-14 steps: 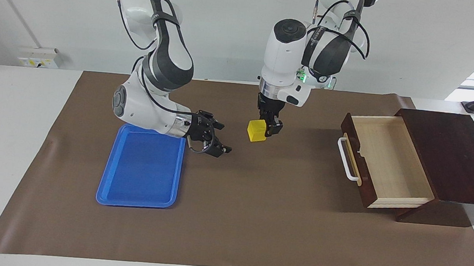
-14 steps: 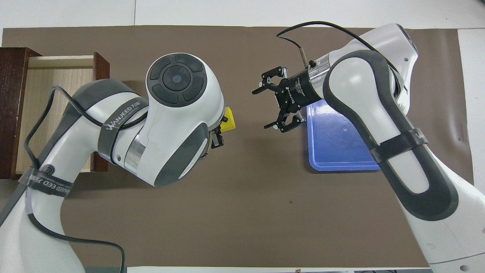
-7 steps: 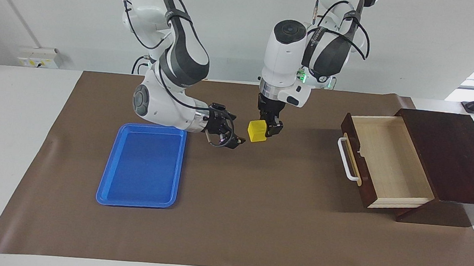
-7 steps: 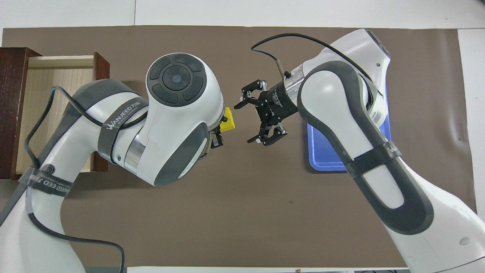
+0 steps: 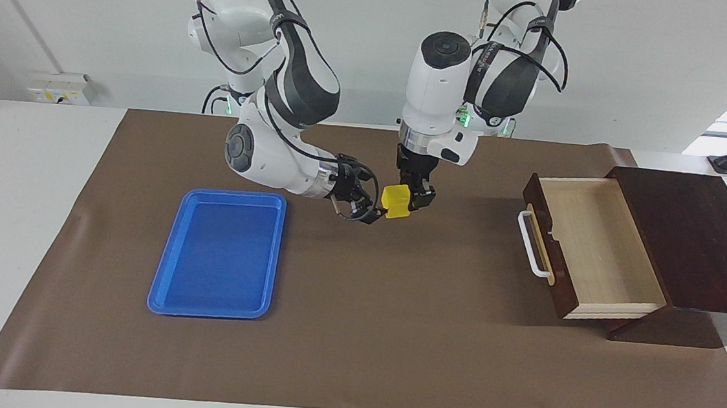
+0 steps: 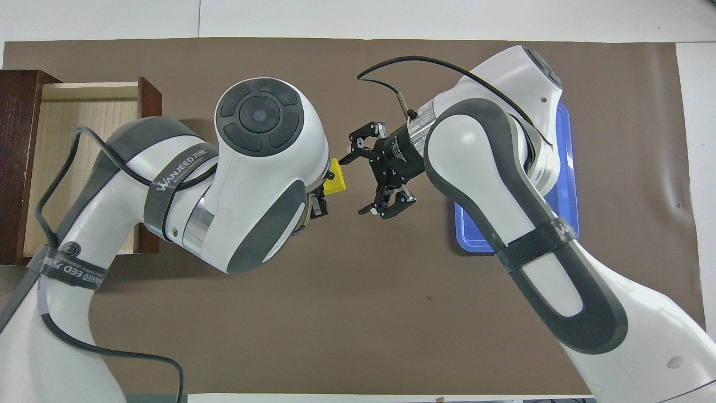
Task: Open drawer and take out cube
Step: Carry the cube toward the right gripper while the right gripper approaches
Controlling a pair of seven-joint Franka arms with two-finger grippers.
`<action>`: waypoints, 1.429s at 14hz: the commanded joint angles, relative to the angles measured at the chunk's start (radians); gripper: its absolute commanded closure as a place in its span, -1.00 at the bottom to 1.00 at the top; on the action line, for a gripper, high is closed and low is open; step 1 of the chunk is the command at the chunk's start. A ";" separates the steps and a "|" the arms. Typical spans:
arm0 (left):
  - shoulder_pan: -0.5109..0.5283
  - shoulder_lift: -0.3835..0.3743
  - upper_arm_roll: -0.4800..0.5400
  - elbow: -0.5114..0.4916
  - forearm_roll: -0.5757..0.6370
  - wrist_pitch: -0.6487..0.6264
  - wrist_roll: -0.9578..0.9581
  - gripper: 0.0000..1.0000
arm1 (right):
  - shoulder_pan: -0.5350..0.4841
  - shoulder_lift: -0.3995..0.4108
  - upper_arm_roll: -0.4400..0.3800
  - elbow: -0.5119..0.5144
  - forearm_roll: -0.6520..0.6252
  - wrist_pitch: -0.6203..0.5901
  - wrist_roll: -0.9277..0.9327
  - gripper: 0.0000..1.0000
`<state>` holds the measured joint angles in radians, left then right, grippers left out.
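Over the middle of the brown mat (image 5: pixel 353 333), the left gripper (image 5: pixel 417 195) is hanging straight down with its fingers clenched on the cube (image 5: pixel 396 201), gripping it from above and holding it clear of the surface. The right gripper (image 5: pixel 370 204) is slanting down about halfway between level and upright, its wide-spread fingers reaching in at the cube from the blue tray's (image 5: pixel 220 254) end, one fingertip (image 6: pixel 345 160) at the cube's edge; whether it is actually touching cannot be told.

The facing view is showing what the overhead one is hiding: the left gripper's fingers on the cube (image 6: pixel 336 183) and the gap beneath it. In the overhead view the left arm's wrist is covering most of the cube, leaving only one yellow corner peeking out, but that view is laying bare how broadly the right gripper (image 6: pixel 358 184) is splayed, one finger on each side of the cube's line.

The cube is hanging slightly skewed, one flat side facing the right gripper; with equal sides, it has no long axis.

The drawer (image 5: pixel 593 248) is standing pulled fully out of its dark box at the left arm's end of the table, handle (image 5: pixel 531 243) facing the mat's middle, its pale interior showing.
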<state>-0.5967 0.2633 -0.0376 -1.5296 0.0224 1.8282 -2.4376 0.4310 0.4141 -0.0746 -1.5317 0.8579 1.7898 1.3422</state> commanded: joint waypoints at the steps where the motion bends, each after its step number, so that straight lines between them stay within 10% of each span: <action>1: -0.014 -0.021 0.012 -0.030 -0.006 0.013 -0.011 1.00 | -0.003 0.009 0.004 0.018 -0.011 0.011 0.025 -1.00; 20: -0.014 -0.022 0.012 -0.040 -0.006 0.016 -0.012 1.00 | 0.040 0.015 0.009 0.021 0.046 0.154 0.135 -0.99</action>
<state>-0.5969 0.2633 -0.0380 -1.5346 0.0224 1.8283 -2.4376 0.4629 0.4209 -0.0698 -1.5193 0.8891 1.9297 1.4592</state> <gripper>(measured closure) 0.454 0.000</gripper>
